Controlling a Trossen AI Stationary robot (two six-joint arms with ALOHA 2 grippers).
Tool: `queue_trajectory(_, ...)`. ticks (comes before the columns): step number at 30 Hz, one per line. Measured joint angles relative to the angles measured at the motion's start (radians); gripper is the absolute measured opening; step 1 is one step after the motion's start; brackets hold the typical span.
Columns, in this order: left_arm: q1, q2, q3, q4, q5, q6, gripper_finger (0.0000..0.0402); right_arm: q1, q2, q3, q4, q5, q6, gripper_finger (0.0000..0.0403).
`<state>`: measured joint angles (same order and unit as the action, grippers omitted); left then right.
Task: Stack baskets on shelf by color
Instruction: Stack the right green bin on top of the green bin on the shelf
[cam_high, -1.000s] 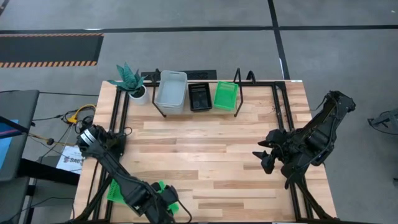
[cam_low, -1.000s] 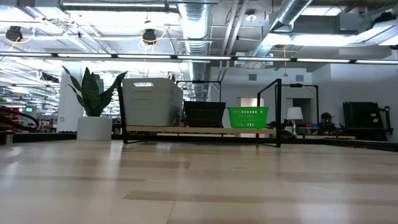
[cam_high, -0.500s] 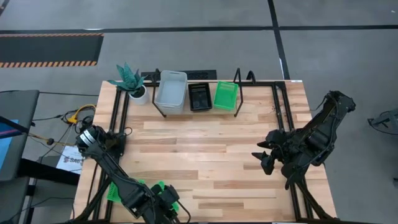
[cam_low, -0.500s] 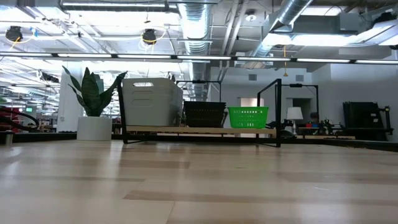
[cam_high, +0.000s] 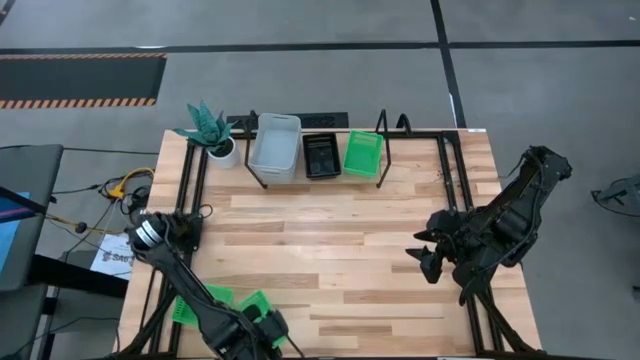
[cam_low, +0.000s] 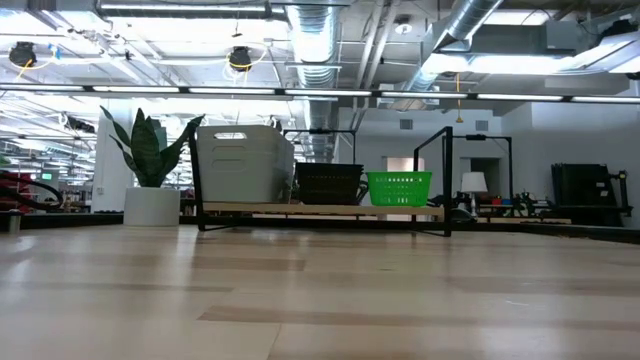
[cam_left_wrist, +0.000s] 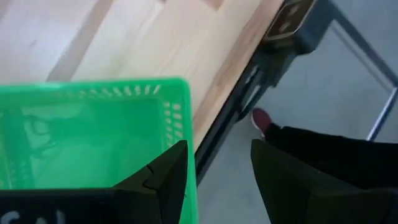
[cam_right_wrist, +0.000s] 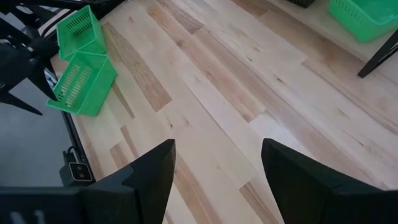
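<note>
The left jaws (cam_left_wrist: 214, 180) hang open above the meshed wall of a bright green basket (cam_left_wrist: 93, 134) at the bench's (cam_high: 330, 250) near edge, not yet down around it. A second green basket (cam_right_wrist: 78, 26) lies just beside it. The right jaws (cam_right_wrist: 214, 171) hang spread wide over bare wooden planks on the right side. At the far edge, the wire-framed shelf (cam_low: 320, 210) carries a pale grey tub (cam_high: 275, 146), a black meshed tray (cam_high: 321, 155) and a green meshed basket (cam_high: 363, 153).

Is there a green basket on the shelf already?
Yes, one green basket sits on the shelf, at its right end, beside the black basket.
</note>
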<state>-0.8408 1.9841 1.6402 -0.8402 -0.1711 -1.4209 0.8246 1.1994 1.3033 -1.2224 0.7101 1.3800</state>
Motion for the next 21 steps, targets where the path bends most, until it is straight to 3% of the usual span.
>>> queue_trajectory(8,-0.007,0.076,0.0,-0.017,-0.009,-0.033,0.0164,0.0,0.0,0.0,-0.005,0.0,-0.002,0.0264)
queue_trajectory(15,-0.007,0.143,0.0,-0.024,0.048,-0.027,0.0162,0.0,0.0,0.0,-0.004,0.0,-0.004,0.0264)
queue_trajectory(21,0.0,0.146,0.0,-0.028,0.069,-0.025,0.0104,-0.001,0.0,0.0,-0.004,-0.001,-0.002,0.0264)
